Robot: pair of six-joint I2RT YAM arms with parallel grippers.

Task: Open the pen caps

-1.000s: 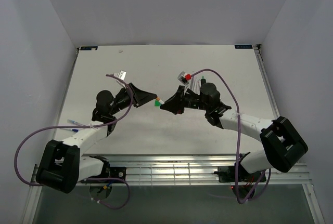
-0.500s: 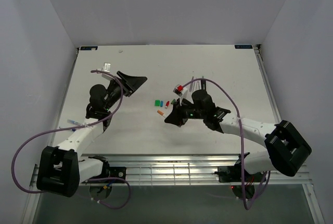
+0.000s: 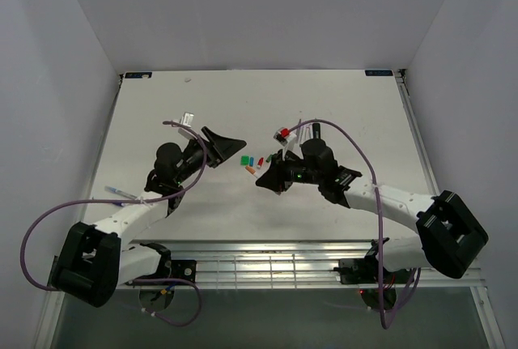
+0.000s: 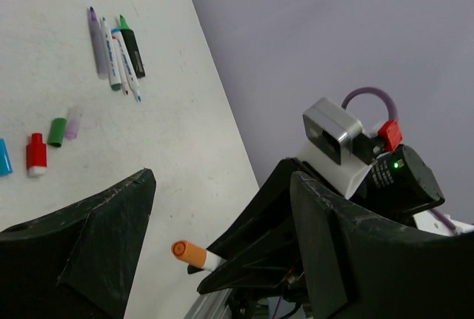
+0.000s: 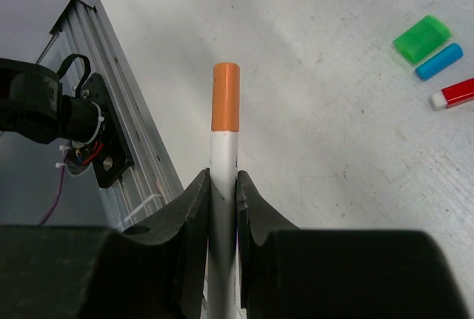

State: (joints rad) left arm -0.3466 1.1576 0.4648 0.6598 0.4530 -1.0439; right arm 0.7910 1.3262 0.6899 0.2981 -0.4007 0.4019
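Observation:
My right gripper [image 5: 222, 177] is shut on a white pen [image 5: 223, 158] whose orange cap [image 5: 225, 97] sticks out past the fingertips. In the top view that gripper [image 3: 265, 177] points left, with the orange cap [image 3: 250, 170] at its tip. My left gripper [image 3: 232, 145] stands open just up and left of it, holding nothing. In the left wrist view the orange cap [image 4: 189, 253] shows between its wide-apart fingers [image 4: 104, 237]. Loose green [image 3: 245, 159], blue [image 3: 252, 159] and red [image 3: 261, 160] pen caps lie on the table between the grippers.
Several pens [image 4: 116, 51] lie side by side farther off, with a lavender cap [image 4: 72, 122] and a green cap [image 4: 56, 132] near them. A blue pen [image 3: 116, 193] lies by the table's left edge. A metal rail [image 3: 267, 256] runs along the near edge.
My left gripper has opened, swung away and come back toward the right one. The green cap now lies on the table. The right gripper stayed shut and shifted slightly toward the near edge.

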